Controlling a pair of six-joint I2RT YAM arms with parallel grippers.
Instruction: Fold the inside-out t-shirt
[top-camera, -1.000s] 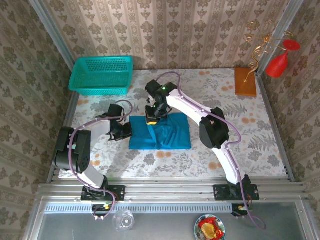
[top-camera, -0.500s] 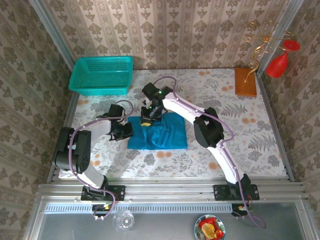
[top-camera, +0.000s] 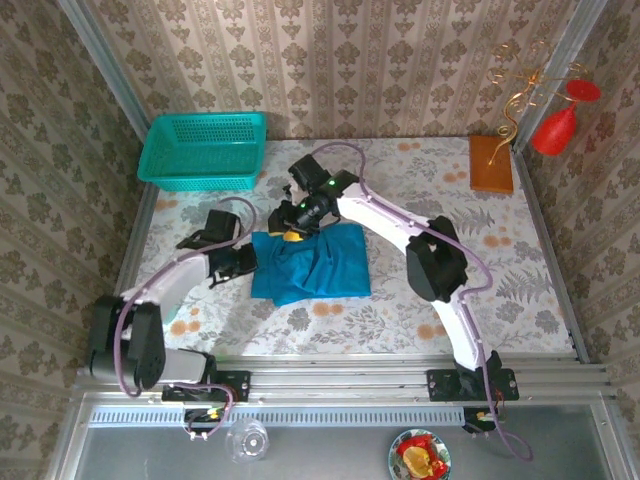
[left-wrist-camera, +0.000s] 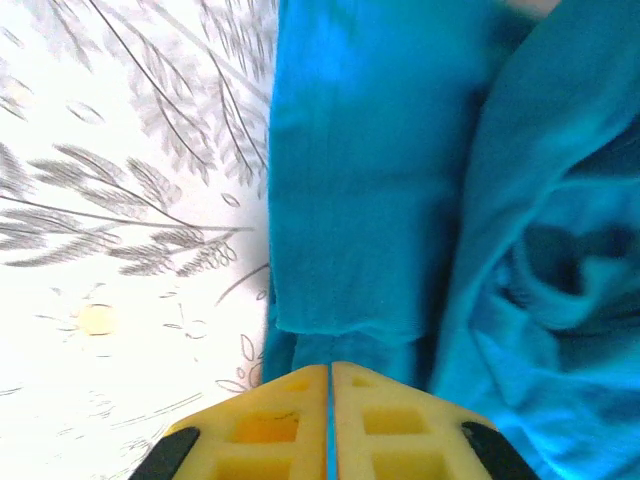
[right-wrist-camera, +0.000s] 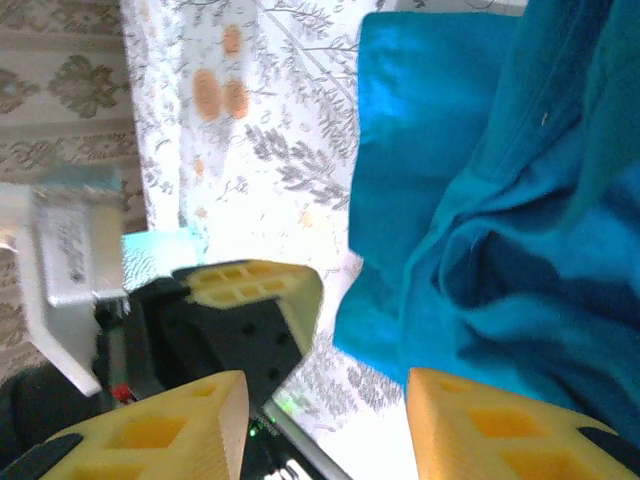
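Note:
The inside-out t-shirt (top-camera: 315, 265) lies as a rumpled teal-blue bundle on the flowered tablecloth, left of the middle. My left gripper (top-camera: 243, 262) is at its left edge. In the left wrist view its yellow jaws (left-wrist-camera: 330, 375) are nearly shut with nothing between them. My right gripper (top-camera: 290, 228) hovers over the bundle's upper left corner. Its jaws (right-wrist-camera: 325, 400) stand wide apart and hold nothing; the t-shirt (right-wrist-camera: 500, 200) lies under and beside its right finger. The left gripper's fingers (right-wrist-camera: 250, 285) show just beyond.
A turquoise mesh basket (top-camera: 205, 150) stands at the back left. An orange-brown board (top-camera: 490, 165) and a red ornament on a gold wire stand (top-camera: 555, 125) are at the back right. The tablecloth (top-camera: 460, 210) right of the shirt is bare.
My right gripper has opened and let go of the cloth after carrying it leftward. The bundle has shifted slightly left and looks more rumpled. The left arm has stretched out lower and further left.

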